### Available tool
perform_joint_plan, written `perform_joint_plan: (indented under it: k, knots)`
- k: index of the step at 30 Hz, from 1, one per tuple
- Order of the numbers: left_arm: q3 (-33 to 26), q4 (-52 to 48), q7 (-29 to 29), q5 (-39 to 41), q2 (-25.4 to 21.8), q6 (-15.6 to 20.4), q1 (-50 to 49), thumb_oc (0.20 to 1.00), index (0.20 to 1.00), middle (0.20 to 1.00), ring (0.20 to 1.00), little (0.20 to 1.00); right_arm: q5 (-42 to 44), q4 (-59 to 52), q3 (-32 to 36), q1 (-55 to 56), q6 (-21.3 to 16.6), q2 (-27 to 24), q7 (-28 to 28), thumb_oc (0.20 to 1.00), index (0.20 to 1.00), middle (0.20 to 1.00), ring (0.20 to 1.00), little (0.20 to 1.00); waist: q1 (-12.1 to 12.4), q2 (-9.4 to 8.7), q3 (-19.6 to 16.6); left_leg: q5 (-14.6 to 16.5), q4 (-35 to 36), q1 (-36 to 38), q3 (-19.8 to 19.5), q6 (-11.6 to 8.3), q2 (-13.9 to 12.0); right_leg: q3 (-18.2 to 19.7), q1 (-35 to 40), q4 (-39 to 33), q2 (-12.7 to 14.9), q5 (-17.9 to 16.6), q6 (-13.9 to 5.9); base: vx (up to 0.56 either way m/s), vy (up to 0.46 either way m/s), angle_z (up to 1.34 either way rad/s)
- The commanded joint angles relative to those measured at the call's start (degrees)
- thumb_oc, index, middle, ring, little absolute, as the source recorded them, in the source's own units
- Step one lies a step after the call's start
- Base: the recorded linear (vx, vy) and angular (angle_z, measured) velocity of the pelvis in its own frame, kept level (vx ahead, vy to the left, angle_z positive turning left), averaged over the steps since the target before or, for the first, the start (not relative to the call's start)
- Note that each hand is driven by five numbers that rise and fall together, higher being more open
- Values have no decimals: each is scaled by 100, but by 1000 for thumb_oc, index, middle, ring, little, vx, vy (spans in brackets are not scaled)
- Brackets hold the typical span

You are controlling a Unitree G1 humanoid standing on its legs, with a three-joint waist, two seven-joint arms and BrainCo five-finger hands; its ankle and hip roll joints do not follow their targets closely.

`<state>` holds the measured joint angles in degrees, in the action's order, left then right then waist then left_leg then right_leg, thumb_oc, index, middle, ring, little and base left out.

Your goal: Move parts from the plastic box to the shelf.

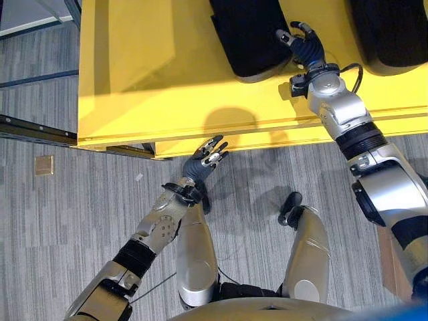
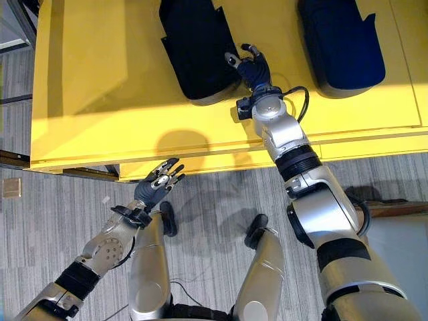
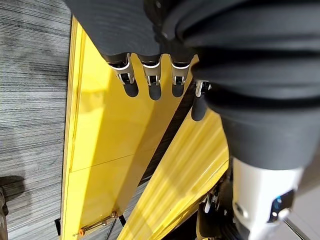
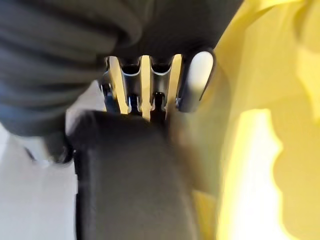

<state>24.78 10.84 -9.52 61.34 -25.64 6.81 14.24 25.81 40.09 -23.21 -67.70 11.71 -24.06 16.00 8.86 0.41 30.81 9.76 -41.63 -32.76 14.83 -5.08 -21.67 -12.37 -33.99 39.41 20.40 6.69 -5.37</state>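
**Right robot hand on the nearer dark part, left robot hand low by the yellow edge**

Two dark moulded parts lying on the yellow surface (image 2: 100, 87): one dark part (image 2: 197, 47) near the middle, a second dark part (image 2: 341, 43) off to the robot's right, well apart from the first. Both flat on the yellow top, their far ends cut off by the frame.

Reaching over the front edge, the right robot hand (image 2: 253, 67), set at the near right corner of the middle part. Seen from the right wrist, fingers (image 4: 150, 87) reaching down outside the part's dark side wall, tips hidden against it; thumb not clearly made out. Cannot tell whether that hand has closed on the part or merely rests against it.

Lower and to the left, the left robot hand (image 2: 157, 182), held in the air just in front of the surface's front edge, above the grey striped floor (image 2: 60, 221). Fingers (image 3: 150, 82) loosely extended and spread, holding nothing, pointing toward the yellow panel (image 3: 115, 140) in the left wrist view.

A small square plate (image 1: 44, 165) set in the floor, left of the surface's corner.
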Motion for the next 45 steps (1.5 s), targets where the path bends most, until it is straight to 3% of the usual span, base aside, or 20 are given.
perform_joint_plan:
  k: [1, 4, 20, 45]
  knots:
    - [157, -433, -165, 33, 71, 206, 115, 1000, 1000, 1000, 1000, 1000, 113, 338, -78, 291, 179, 59, 47, 1000, 1000, 1000, 1000, 1000, 147, 143, -101, 160, 344, 99, 276, 296, 424, -635, -36, 770, -222, 747, 101, 0, 0, 0]
    - [150, -435, -177, 4, 85, 172, 111, 1000, 1000, 1000, 1000, 1000, 432, 421, -12, 390, 146, 115, 206, 1000, 1000, 1000, 1000, 1000, 131, 150, -101, 159, 380, 197, 310, 310, 437, -626, 54, 725, -222, 746, 94, 0, 0, 0]
    - [149, -464, -31, -87, 190, 275, 60, 1000, 1000, 1000, 1000, 1000, 832, 236, 238, 976, 78, 399, -123, 1000, 1000, 1000, 1000, 1000, 39, 133, -101, 121, 538, 512, 463, 321, 447, -644, 350, 426, -199, 626, 31, 0, 1, 0]
    - [179, -518, -9, -265, 284, 444, -130, 1000, 1000, 1000, 1000, 1000, 438, -421, 37, 1551, 273, 598, -684, 1000, 1000, 1000, 1000, 1000, -9, 126, -101, 86, 596, 643, 522, 348, 474, -653, 508, 362, -186, 613, 31, 0, 1, 0]
